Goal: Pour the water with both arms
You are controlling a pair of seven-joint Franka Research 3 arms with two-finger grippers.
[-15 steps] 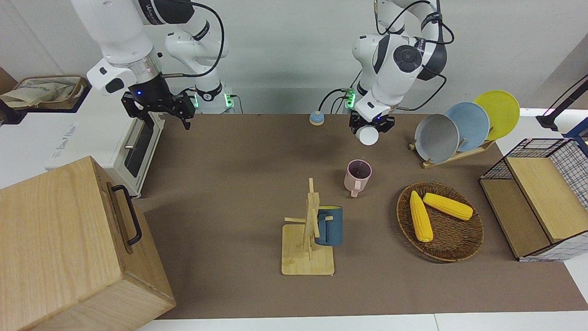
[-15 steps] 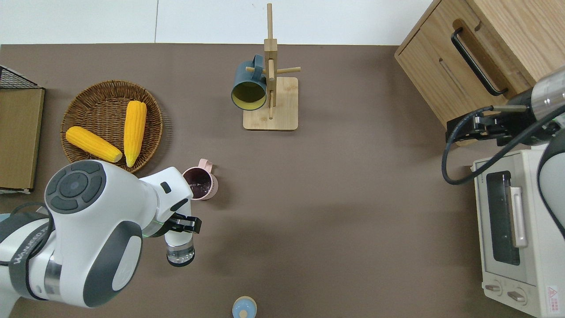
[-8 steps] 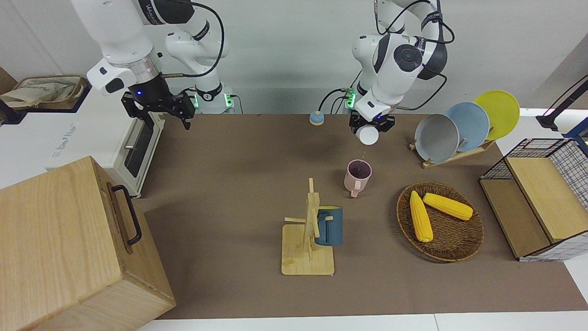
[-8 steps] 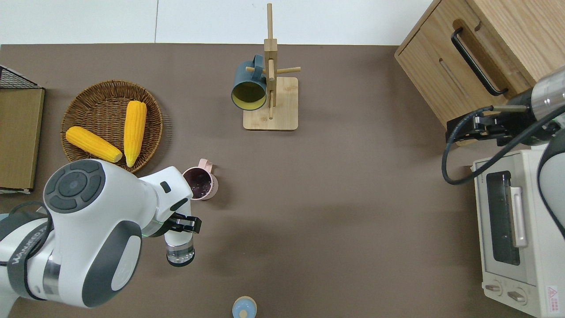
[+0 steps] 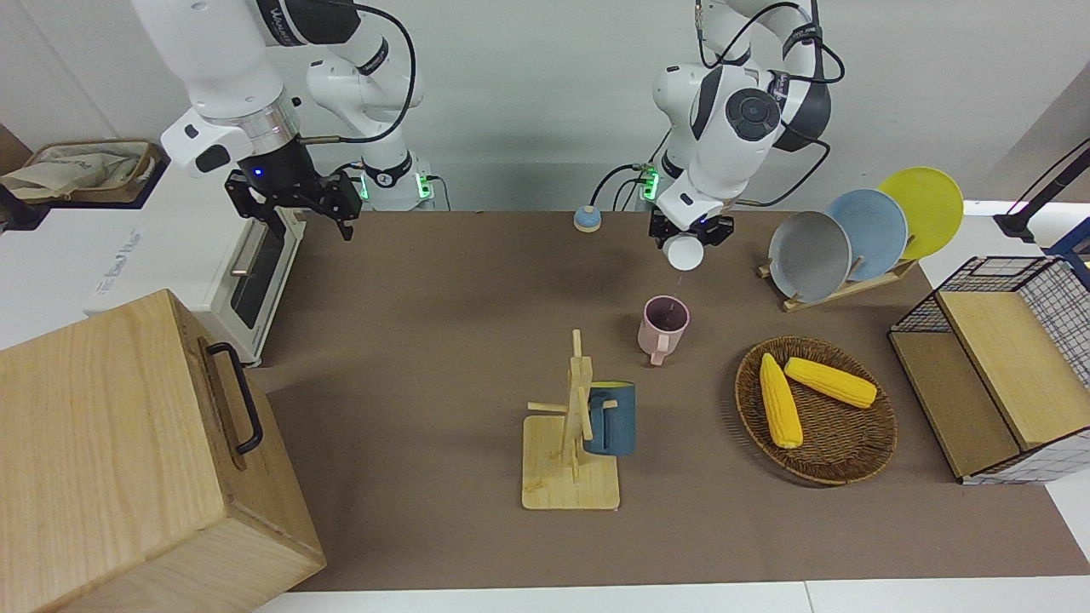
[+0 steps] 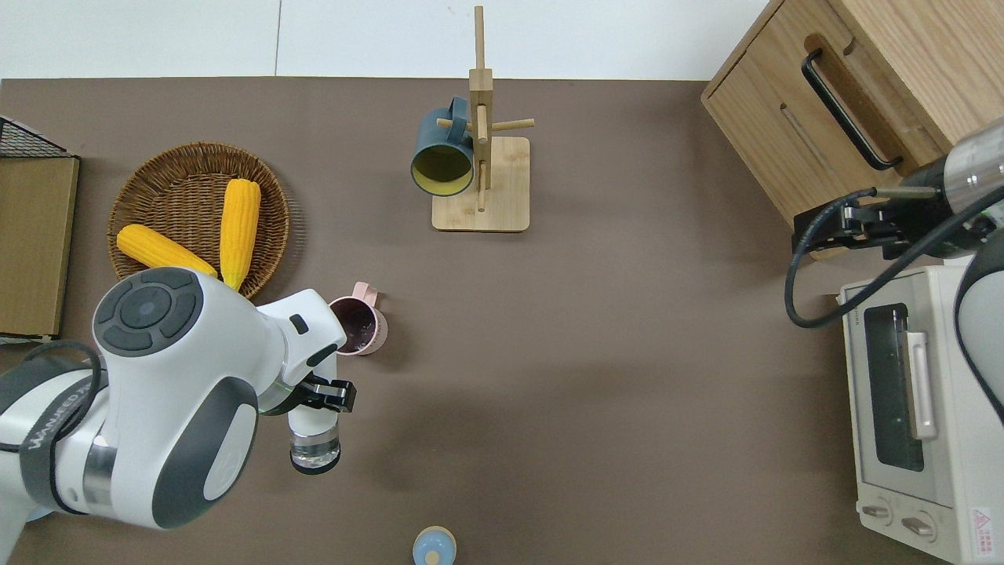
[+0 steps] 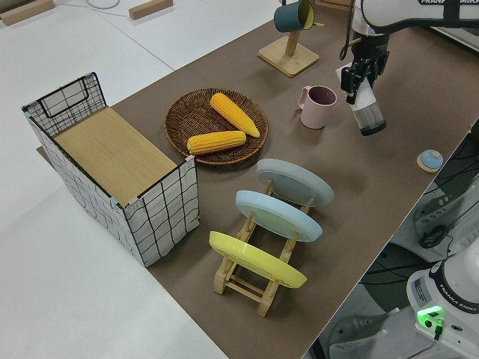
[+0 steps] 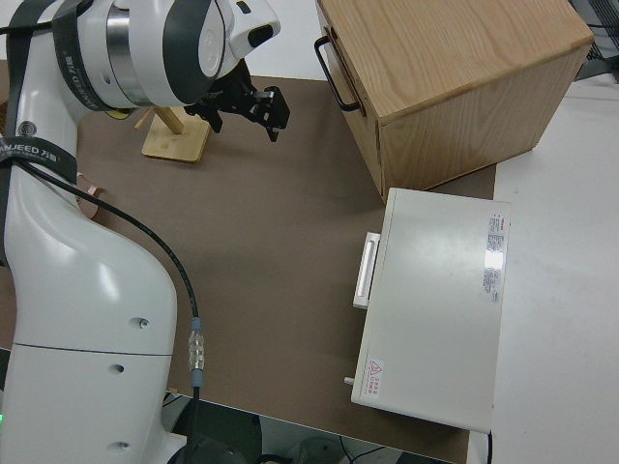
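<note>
- The left gripper [image 6: 318, 392] is closed around a clear glass [image 6: 314, 438] with a white wrap on its upper part; the glass is round and tall, it is tilted in the air over the bare brown mat, nearer to the robots than the pink mug [image 6: 358, 325]; in the left side view its dark bottom end [image 7: 372, 124] is lower than the gripper.
- The pink mug is one, matte and round, upright on the mat, with its handle pointing away from the robots; its inside looks dark; it stands apart from the glass.
- The right arm is parked; its gripper [image 5: 298, 204] holds nothing and its two black fingers stand apart.
- The table [image 6: 627, 353] is covered by a brown matte mat.
- One round woven basket [image 6: 149, 169] holds two yellow corn cobs [image 6: 239, 227], bumpy in texture, lying close together at one end.
- One wooden mug tree [image 6: 480, 157] with a flat square base carries one dark blue mug [image 6: 439, 153], yellow inside, hung on a peg.
- Three plates [image 5: 809, 254] stand on edge in a wooden rack: one grey, one light blue, one yellow; all smooth and round.
- One small blue round knob [image 6: 434, 547] lies near the robots' edge.
- One light wooden box [image 5: 128, 460] with a black handle; one white toaster oven [image 6: 914, 408] with a glass door; one wire basket [image 7: 112, 172] with a wooden lid.
</note>
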